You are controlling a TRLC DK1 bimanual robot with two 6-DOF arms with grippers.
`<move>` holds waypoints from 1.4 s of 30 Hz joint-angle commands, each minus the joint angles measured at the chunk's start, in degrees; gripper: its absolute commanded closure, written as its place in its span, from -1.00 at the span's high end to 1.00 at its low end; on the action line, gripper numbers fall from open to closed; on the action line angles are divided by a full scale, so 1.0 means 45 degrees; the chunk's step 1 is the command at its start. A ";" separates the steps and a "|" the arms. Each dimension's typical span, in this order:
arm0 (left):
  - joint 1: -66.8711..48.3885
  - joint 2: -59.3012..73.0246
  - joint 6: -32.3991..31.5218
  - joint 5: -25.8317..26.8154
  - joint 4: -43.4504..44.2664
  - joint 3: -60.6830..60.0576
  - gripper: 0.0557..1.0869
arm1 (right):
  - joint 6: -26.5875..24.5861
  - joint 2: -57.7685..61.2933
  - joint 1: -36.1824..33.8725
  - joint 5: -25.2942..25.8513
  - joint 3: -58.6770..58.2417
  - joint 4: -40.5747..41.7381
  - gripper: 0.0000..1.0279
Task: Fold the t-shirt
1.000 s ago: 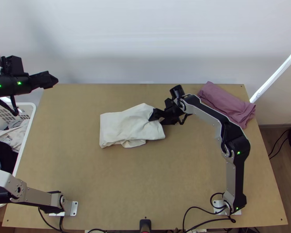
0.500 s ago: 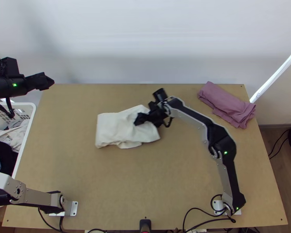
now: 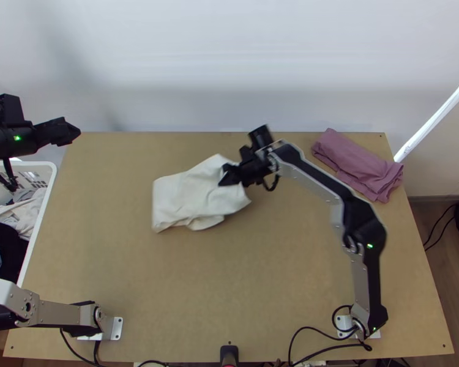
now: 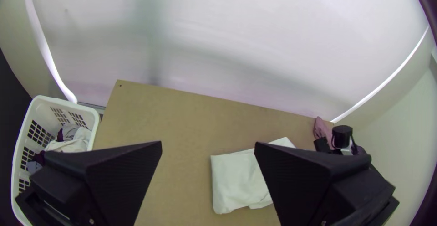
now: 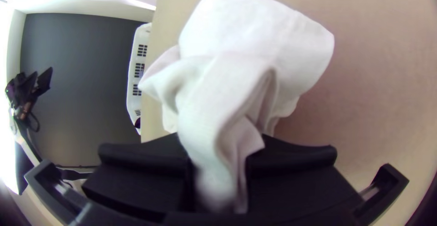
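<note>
At mid-table, the white t-shirt (image 3: 174,199) lies part-folded, left end flat and squarish, right end raised and bunched. Right gripper (image 3: 224,175) is clamped on a gathered pinch of it, cloth squeezed between the fingers. Change: over the last half second that gripper shifted slightly right and toward the far edge, after a leftward move; the shirt's held end rose and crumpled with it. Left gripper (image 4: 208,142), fingers spread and holding nothing, edged farther out left.

For the task: likely tucking or straightening a late fold; held end still needs laying flat. Risk: more pull could drag the stack or open its layers.

Room, near to far: broad bare wood on the table (image 3: 199,293) between shirt and near edge, good for squaring up; decent margin on the left too, before the laundry basket (image 4: 45,110) beside the table. Beyond the shirt, a narrower strip, then the white wall (image 3: 229,61). Mauve folded cloth (image 3: 355,162) occupies the far right corner, so rightward sweeps there need care.
</note>
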 commanded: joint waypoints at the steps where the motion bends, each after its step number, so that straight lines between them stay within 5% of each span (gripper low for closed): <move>1: 0.0095 -0.0302 0.0227 -0.0016 -0.0111 -0.0209 0.92 | -0.0028 -0.1505 -0.0465 -0.0148 -0.0241 0.0014 -0.95; 13: 0.0016 -0.0146 0.0227 0.0003 0.0026 -0.0209 0.92 | 0.0480 -0.2716 -0.3629 -0.0148 0.0735 0.0288 -0.95; 27: -0.0101 0.0069 0.0207 0.0003 0.0221 -0.0189 0.92 | 0.1164 -0.1427 -0.8375 -0.2570 0.4817 0.0346 -0.95; 42: -0.0296 0.0128 0.0110 0.0003 0.0260 -0.0072 0.92 | 0.0929 0.0077 -1.0387 -0.3507 0.5696 -0.0201 -0.95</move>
